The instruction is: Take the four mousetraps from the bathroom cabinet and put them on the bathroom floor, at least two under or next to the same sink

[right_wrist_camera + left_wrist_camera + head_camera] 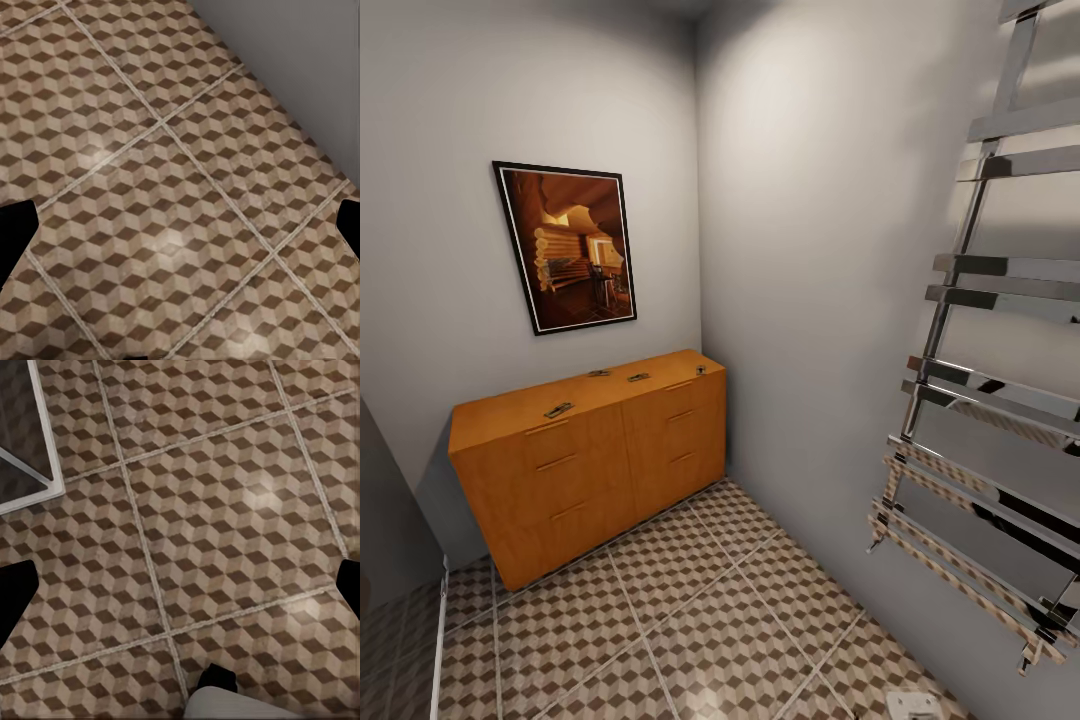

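Observation:
The orange-brown cabinet [590, 460] stands against the far wall in the head view. Several small dark mousetraps lie on its flat top: one near the front left [558, 409], two in the middle [599, 373] [639, 377] and one at the right end [701, 369]. The cube-patterned bathroom floor [690, 620] stretches from the cabinet toward me. My left gripper [180, 592] hangs open above bare tiles [225, 510]. My right gripper [180, 229] is open too, over tiles [150, 150] near a grey wall [300, 60]. Both hold nothing. The bathroom sink is out of view.
A chrome towel rail [980, 400] juts from the right wall. A framed picture [565, 247] hangs above the cabinet. A white-framed glass panel [30, 472] stands at the left [440, 640]. A small white part [913, 705] shows at the bottom edge.

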### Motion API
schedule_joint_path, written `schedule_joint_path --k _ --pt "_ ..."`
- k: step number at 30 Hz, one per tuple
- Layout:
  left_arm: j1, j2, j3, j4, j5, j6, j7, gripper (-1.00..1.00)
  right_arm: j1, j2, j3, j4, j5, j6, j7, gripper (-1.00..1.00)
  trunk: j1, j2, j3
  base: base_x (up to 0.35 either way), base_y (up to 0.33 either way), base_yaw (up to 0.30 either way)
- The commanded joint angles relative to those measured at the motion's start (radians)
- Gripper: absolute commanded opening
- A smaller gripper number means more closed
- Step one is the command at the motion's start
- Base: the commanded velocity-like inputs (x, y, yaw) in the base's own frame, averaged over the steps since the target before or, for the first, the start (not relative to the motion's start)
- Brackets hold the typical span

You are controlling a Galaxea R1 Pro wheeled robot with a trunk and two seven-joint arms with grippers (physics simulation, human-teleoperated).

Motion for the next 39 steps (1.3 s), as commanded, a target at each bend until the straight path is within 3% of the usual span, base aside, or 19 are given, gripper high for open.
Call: schedule_joint_path --k 1,7,10,11,15,17,19,20,24,27,29,34,35,39 --pt "-0.004 -0.001 -0.001 -0.004 0.000 0.005 0.000 1.00 -0.007 0.001 0.001 -0.005 0.001 -0.001 -0.004 1.00 0.000 -0.001 0.000 0.000 0.000 0.000" --pt "-0.090 -0.006 -0.018 -0.060 -0.002 0.065 -0.009 1.00 -0.097 0.001 0.001 -0.044 0.003 0.011 -0.006 1.00 0.000 -0.001 0.000 0.000 0.000 0.000" --pt "-0.172 -0.011 -0.044 -0.125 -0.002 0.176 -0.010 1.00 -0.183 0.002 0.002 -0.075 0.001 0.067 -0.006 1.00 0.000 -0.001 0.000 0.000 0.000 0.000" --pt "-0.223 -0.016 -0.066 -0.187 -0.001 0.238 -0.011 1.00 -0.238 0.003 0.001 -0.110 -0.002 0.133 -0.005 1.00 0.000 -0.001 0.000 0.000 0.000 0.000" --pt "-0.297 -0.033 -0.097 -0.345 0.002 0.368 -0.011 1.00 -0.326 0.004 0.000 -0.229 -0.009 0.282 -0.005 1.00 0.000 -0.001 0.000 0.000 0.000 0.000" --pt "-0.350 -0.055 -0.108 -0.494 0.004 0.519 -0.013 1.00 -0.389 0.012 0.000 -0.363 -0.015 0.435 -0.005 1.00 0.000 -0.001 0.000 0.000 0.000 0.000" --pt "-0.378 -0.068 -0.112 -0.562 0.005 0.597 -0.016 1.00 -0.420 0.018 0.000 -0.426 -0.020 0.518 -0.005 1.00 0.000 -0.001 0.000 0.000 0.000 0.000" --pt "-0.405 -0.082 -0.118 -0.620 0.006 0.670 -0.023 1.00 -0.453 0.024 0.000 -0.475 -0.027 0.593 -0.005 1.00 0.000 -0.001 0.000 0.000 0.000 0.000" --pt "-0.468 -0.119 -0.159 -0.700 0.004 0.819 -0.043 1.00 -0.530 0.040 0.000 -0.536 -0.049 0.722 -0.005 1.00 0.000 -0.001 0.000 0.000 0.000 0.000" --pt "-0.498 -0.135 -0.199 -0.711 0.000 0.879 -0.047 1.00 -0.561 0.047 0.000 -0.549 -0.058 0.757 -0.005 1.00 0.000 -0.001 0.000 0.000 0.000 0.000" --pt "-0.527 -0.145 -0.244 -0.684 -0.003 0.918 -0.048 1.00 -0.580 0.055 0.002 -0.555 -0.065 0.780 -0.006 1.00 0.000 -0.001 0.000 0.000 0.000 0.000" --pt "-0.566 -0.153 -0.271 -0.567 -0.005 0.933 -0.047 1.00 -0.597 0.089 0.012 -0.529 -0.064 0.810 -0.011 1.00 0.000 -0.001 0.000 0.000 0.000 0.000" --pt "-0.577 -0.158 -0.277 -0.508 -0.007 0.922 -0.044 1.00 -0.603 0.115 0.042 -0.498 -0.062 0.842 -0.013 1.00 0.000 -0.001 0.000 0.030 0.000 0.000" --pt "-0.582 -0.161 -0.275 -0.478 -0.007 0.902 -0.032 1.00 -0.605 0.128 0.114 -0.477 -0.060 0.864 -0.011 1.00 0.000 -0.001 0.000 0.171 0.000 0.000"
